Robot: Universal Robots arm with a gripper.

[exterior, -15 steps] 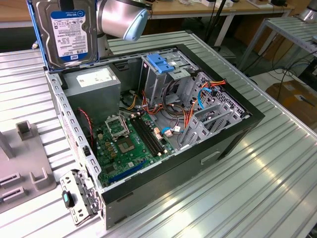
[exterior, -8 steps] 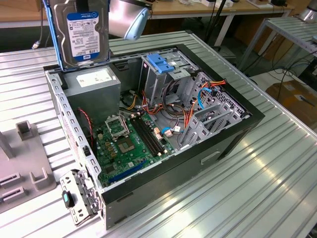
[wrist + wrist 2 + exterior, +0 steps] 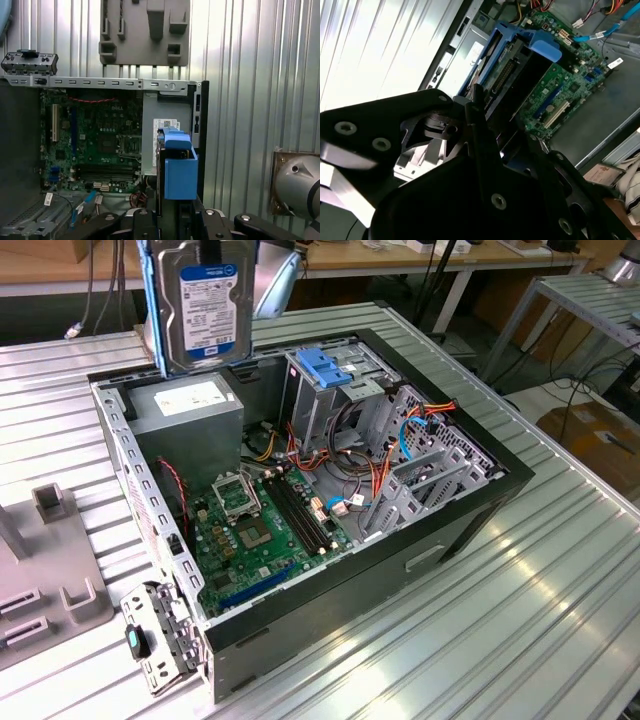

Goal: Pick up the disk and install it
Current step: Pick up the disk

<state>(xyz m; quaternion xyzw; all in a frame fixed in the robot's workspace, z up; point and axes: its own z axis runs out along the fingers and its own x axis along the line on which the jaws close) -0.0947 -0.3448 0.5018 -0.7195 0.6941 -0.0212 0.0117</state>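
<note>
Clamped on the disk (image 3: 207, 305), the claw (image 3: 210, 250) sits at the upper edge of the exterior view and holds the drive by its upper end. The disk stands upright with its white label toward the camera and blue rails along both long sides. It hangs above the far corner of the open computer case (image 3: 470, 510), over the grey power supply (image 3: 190, 410), apart from the blue latch (image 3: 325, 365) on the metal drive cage (image 3: 320, 400). The case lies on a ribbed metal table (image 3: 520, 630), with a grey fixture (image 3: 45, 570) at the exterior view's left. In the second wrist view the claw (image 3: 495, 130) shows black fingers (image 3: 477, 115) pressed against the disk (image 3: 507, 70), which is seen edge-on with a blue rail (image 3: 545, 47) on one side, and the green motherboard (image 3: 560, 95) lies beyond it. In the first wrist view the claw (image 3: 175, 222) grips the disk (image 3: 160, 170), whose blue rail (image 3: 179, 167) faces the camera. Behind it are the power supply (image 3: 157, 107), the motherboard (image 3: 95, 135), the table (image 3: 240, 75) and the fixture (image 3: 145, 30).
</note>
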